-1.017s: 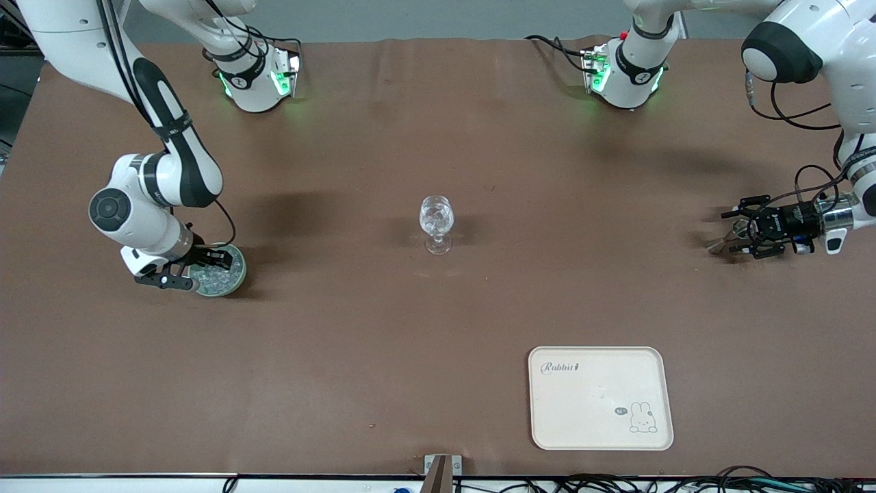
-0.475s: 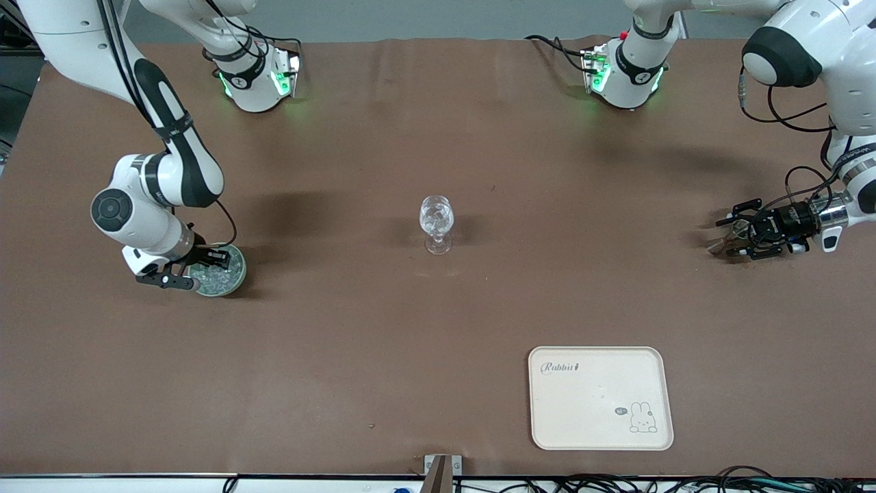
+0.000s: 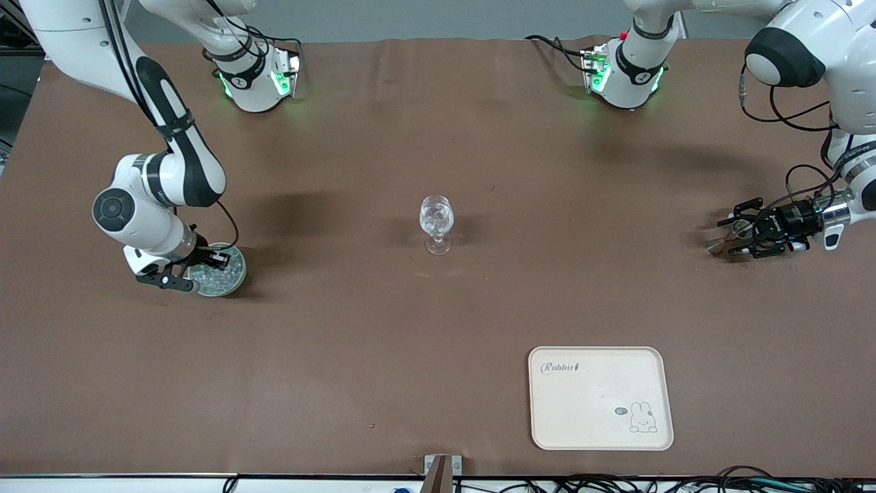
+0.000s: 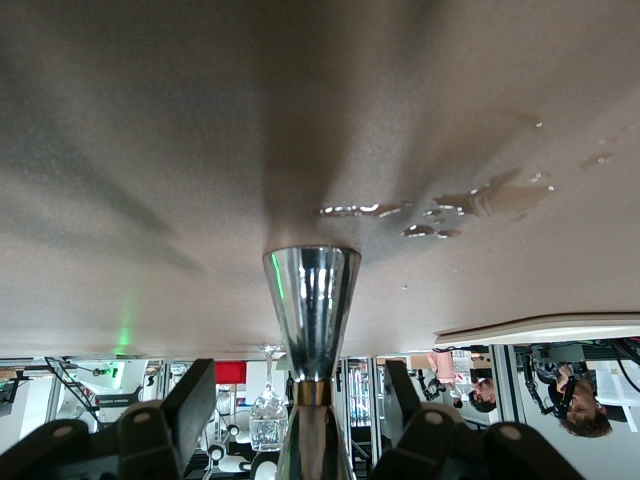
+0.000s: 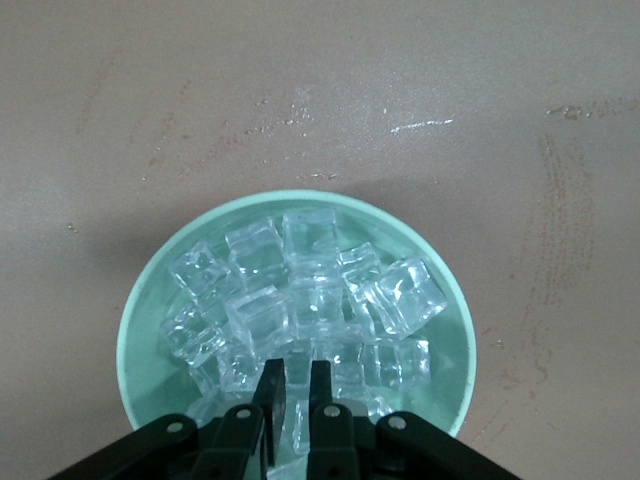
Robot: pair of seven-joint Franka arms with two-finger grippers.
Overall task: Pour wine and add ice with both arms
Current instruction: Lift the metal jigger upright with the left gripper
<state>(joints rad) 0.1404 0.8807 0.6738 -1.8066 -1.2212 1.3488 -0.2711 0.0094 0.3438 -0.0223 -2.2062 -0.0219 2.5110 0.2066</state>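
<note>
Items I see from the console:
- Table (image 3: 438, 322), brown.
- Tray (image 3: 600, 397), cream, near the front edge.
- Dish (image 5: 135, 320), green, at the right arm's end of the table.
- Goblet (image 3: 436, 222), mid-table.
- Right gripper (image 5: 292, 385): down in the dish, fingers pinched nearly together; whether a cube is caught I cannot tell.
- Left gripper (image 4: 298, 372): low at the left arm's end, fingers parted either side of the metal jigger (image 4: 312, 290), gaps showing.
- Ice (image 5: 300, 300): heaped in the dish.
</note>
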